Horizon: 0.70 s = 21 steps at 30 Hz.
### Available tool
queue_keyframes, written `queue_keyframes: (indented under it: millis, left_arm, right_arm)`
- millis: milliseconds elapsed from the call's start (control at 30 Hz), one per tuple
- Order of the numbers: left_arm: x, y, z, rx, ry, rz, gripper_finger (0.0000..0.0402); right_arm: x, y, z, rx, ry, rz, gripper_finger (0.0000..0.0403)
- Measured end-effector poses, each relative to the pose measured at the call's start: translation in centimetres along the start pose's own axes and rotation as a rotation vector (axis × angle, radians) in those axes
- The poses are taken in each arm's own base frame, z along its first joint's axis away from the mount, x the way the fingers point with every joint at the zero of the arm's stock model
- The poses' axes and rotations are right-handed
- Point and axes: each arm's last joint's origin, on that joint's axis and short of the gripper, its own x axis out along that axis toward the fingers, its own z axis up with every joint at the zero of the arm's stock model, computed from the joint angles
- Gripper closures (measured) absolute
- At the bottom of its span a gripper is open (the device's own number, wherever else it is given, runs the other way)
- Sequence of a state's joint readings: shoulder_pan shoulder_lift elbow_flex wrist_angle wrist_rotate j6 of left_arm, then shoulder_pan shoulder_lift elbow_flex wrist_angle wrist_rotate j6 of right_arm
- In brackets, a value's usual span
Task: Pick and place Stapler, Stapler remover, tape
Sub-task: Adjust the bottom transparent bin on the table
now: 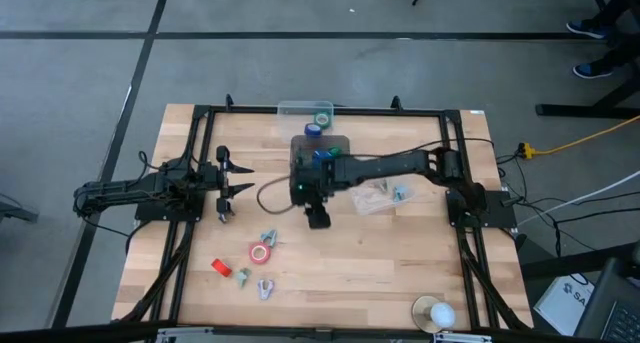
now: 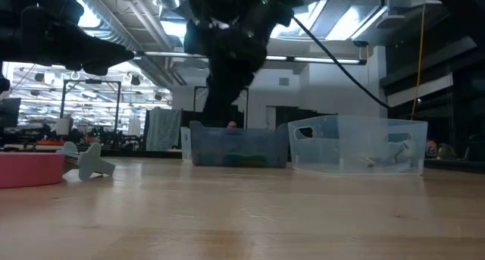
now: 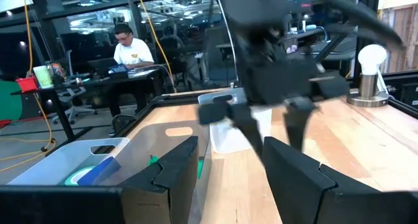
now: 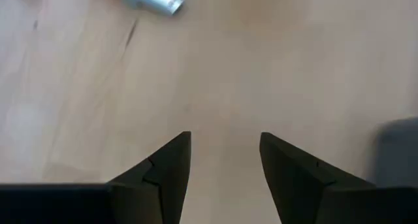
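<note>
Hanging above the middle of a pale wooden surface [image 1: 380, 253] with visible grain, the right end effector [image 1: 318, 219] is seen at the end of a dark arm that reaches across from the right side. Its two dark, wedge-shaped fingers [image 4: 166, 168] are parted, and only bare wood is seen between them; nothing is held. The left end effector [image 1: 226, 178] is kept near the left edge of the surface, its angular black fingers [image 3: 171, 172] likewise parted and empty.

A red-pink ring of tape [image 1: 260, 252] with a pale centre lies flat on the wood, toward the near left part of the surface. Small pale grey staple removers with winged shapes [image 1: 268, 238] are scattered around it, and a small red object [image 1: 221, 268] lies to its left. A green roll of tape [image 1: 322, 118] is seen inside a clear plastic bin [image 1: 295, 109] at the far edge. Beside it, a darker translucent bin [image 1: 340, 141] holds blue items and is partly covered by the right arm. A third clear bin [image 1: 375, 201] with small pale pieces rests under that arm. A white rounded object on a metal base [image 1: 435, 313] stands at the near right edge.
</note>
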<state>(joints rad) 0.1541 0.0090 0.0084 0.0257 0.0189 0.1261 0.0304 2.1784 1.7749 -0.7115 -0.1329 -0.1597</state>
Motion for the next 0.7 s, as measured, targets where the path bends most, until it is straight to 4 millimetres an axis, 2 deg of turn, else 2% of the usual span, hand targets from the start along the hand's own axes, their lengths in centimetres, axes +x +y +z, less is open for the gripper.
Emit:
queue_keyframes:
  millis: [233,333,500,700]
  left_arm:
    - [0.0,0.0,0.0,0.000,0.000,0.000,0.0233]
    - [0.0,0.0,0.0,0.000,0.000,0.000,0.0233]
    - [0.0,0.0,0.0,0.000,0.001,0.000,0.0233]
    - [0.0,0.0,0.0,0.000,0.001,0.000,0.0233]
  right_arm:
    - [3.9,4.2,-2.7,-0.012,0.022,0.045,0.0215]
    - [5.3,5.0,-4.2,0.018,0.002,0.058,0.0215]
    - [5.3,5.5,-7.0,0.047,-0.156,0.062,0.0215]
    - [3.7,6.7,-12.0,0.038,-0.419,-0.019,0.0215]
